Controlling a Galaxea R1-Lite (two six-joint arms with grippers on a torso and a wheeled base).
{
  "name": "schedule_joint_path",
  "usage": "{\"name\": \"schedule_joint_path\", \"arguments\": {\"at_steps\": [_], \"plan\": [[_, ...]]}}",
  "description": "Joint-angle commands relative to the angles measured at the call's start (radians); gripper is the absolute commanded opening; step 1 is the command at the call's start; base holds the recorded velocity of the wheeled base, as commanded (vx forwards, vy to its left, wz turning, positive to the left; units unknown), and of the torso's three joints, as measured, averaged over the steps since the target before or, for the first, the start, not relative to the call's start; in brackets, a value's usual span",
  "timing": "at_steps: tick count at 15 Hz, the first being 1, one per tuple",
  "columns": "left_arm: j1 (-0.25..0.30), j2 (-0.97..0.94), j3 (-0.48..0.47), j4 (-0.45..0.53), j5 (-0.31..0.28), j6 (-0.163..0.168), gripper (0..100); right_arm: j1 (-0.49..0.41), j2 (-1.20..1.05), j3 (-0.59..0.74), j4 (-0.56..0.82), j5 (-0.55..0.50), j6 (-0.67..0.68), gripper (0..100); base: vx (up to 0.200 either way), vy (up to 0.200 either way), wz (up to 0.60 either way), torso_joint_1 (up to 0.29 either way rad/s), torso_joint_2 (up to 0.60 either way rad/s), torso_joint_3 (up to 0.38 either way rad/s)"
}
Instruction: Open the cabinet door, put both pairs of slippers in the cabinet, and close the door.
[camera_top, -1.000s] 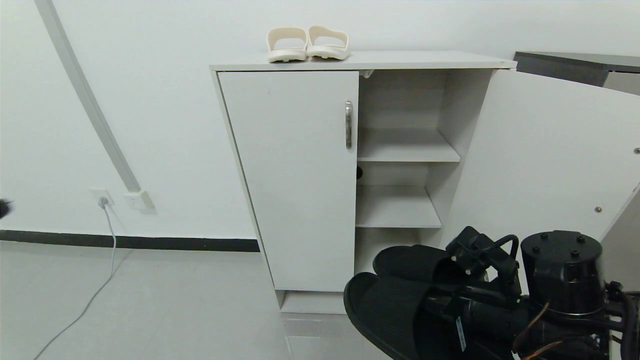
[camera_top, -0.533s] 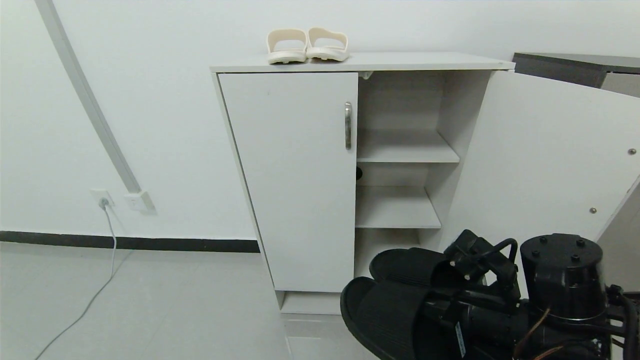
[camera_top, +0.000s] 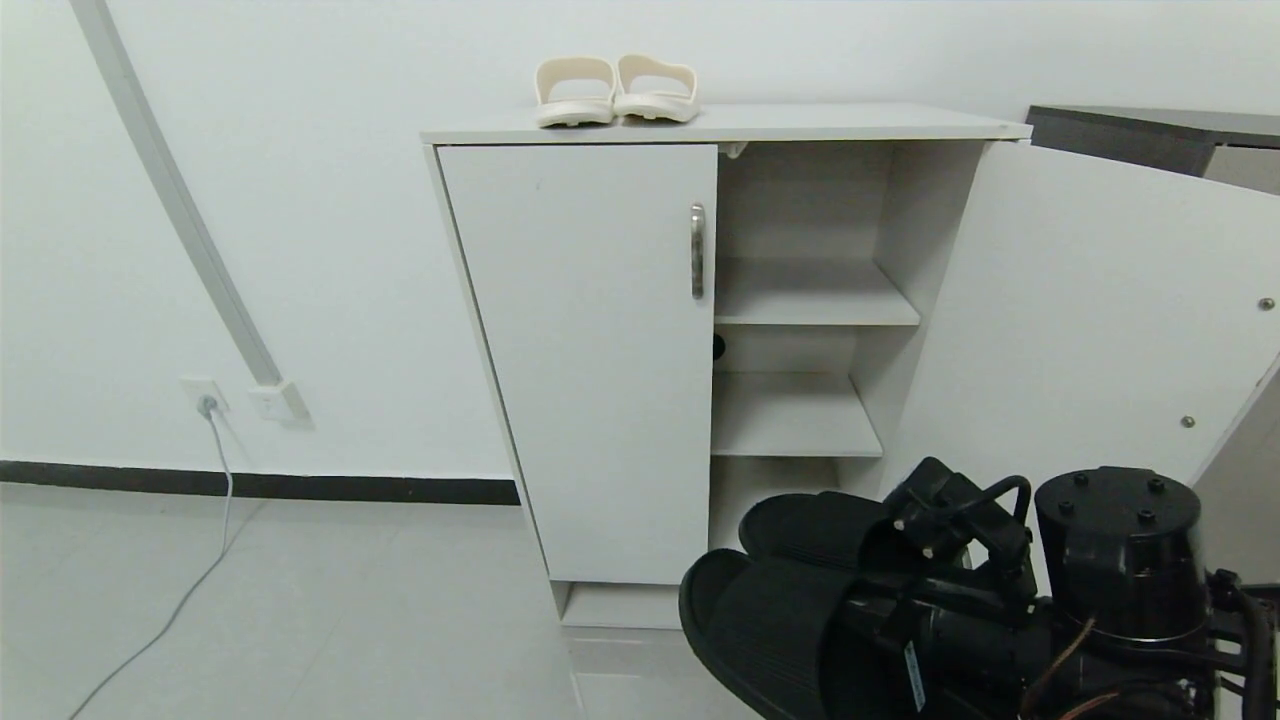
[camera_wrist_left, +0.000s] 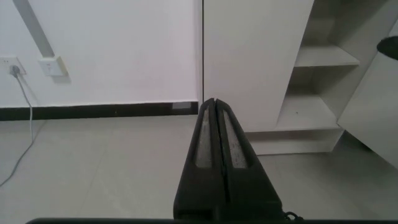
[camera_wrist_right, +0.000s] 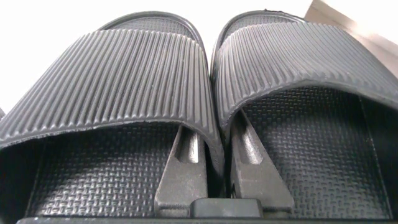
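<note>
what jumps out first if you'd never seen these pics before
The pair of black ribbed rubber slippers looms largest, low at the right of the head view, pinched together at their inner strap edges by the right end effector. Behind them the white two-door cabinet has its right door swung open, showing its shelves. A pair of cream slippers sits side by side on the cabinet's top.

The black slippers (camera_wrist_right: 149, 68) are matt and rubbery, straps finely ribbed, footbeds embossed with a rough diamond grid. The cream slippers (camera_top: 615, 90) look like smooth, matt foam plastic. The cabinet (camera_top: 590, 400) is white laminated board, smooth and matt, its handle (camera_top: 697, 250) brushed metal with a dull shine; the floor (camera_top: 300, 620) is pale tile with a faint sheen.
</note>
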Motion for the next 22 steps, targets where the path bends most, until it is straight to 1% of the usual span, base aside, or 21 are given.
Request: {"name": "schedule_joint_path", "arguments": {"at_steps": [1,3,4,5,6,7,8,9,10,12,16,22], "plan": [[0.0,-0.001,0.001,0.001,0.0,-0.002,0,0.003,0.021,-0.024,-0.002,-0.053,0.003,0,0.0,0.0,0.0,0.0,0.0,0.0],[0.0,-0.001,0.001,0.001,0.001,-0.005,0,0.03,0.057,-0.072,-0.011,-0.145,0.051,0,0.0,0.0,0.0,0.0,0.0,0.0],[0.0,-0.001,0.001,0.001,0.001,-0.005,0,0.056,0.107,-0.141,-0.023,-0.261,0.144,0,0.0,0.0,0.0,0.0,0.0,0.0],[0.0,-0.001,0.001,0.001,0.001,-0.007,0,0.075,0.153,-0.187,-0.022,-0.346,0.176,0,0.0,0.0,0.0,0.0,0.0,0.0],[0.0,-0.001,0.001,0.001,0.001,-0.007,0,0.081,0.197,-0.216,-0.022,-0.435,0.182,0,0.0,0.0,0.0,0.0,0.0,0.0],[0.0,-0.001,0.001,0.001,0.003,-0.008,0,0.088,0.249,-0.24,-0.028,-0.562,0.184,0,0.0,0.0,0.0,0.0,0.0,0.0],[0.0,-0.001,0.001,0.001,0.003,-0.008,0,0.088,0.281,-0.266,-0.03,-0.625,0.189,0,0.0,0.0,0.0,0.0,0.0,0.0],[0.0,-0.001,0.001,0.001,0.003,-0.008,0,0.085,0.331,-0.34,-0.033,-0.7,0.235,0,0.0,0.0,0.0,0.0,0.0,0.0],[0.0,-0.001,0.001,0.001,0.001,-0.008,0,0.081,0.357,-0.378,-0.03,-0.714,0.256,0,0.0,0.0,0.0,0.0,0.0,0.0],[0.0,-0.001,0.001,0.001,0.003,-0.01,0,0.07,0.393,-0.407,-0.03,-0.754,0.261,0,0.0,0.0,0.0,0.0,0.0,0.0],[0.0,-0.001,0.001,0.001,0.003,-0.008,0,0.068,0.426,-0.411,-0.031,-0.758,0.262,0,0.0,0.0,0.0,0.0,0.0,0.0],[0.0,-0.001,0.001,0.001,0.003,-0.01,0,0.056,0.441,-0.407,-0.033,-0.76,0.262,0,0.0,-0.2,0.0,0.004,0.0,0.005]]}}
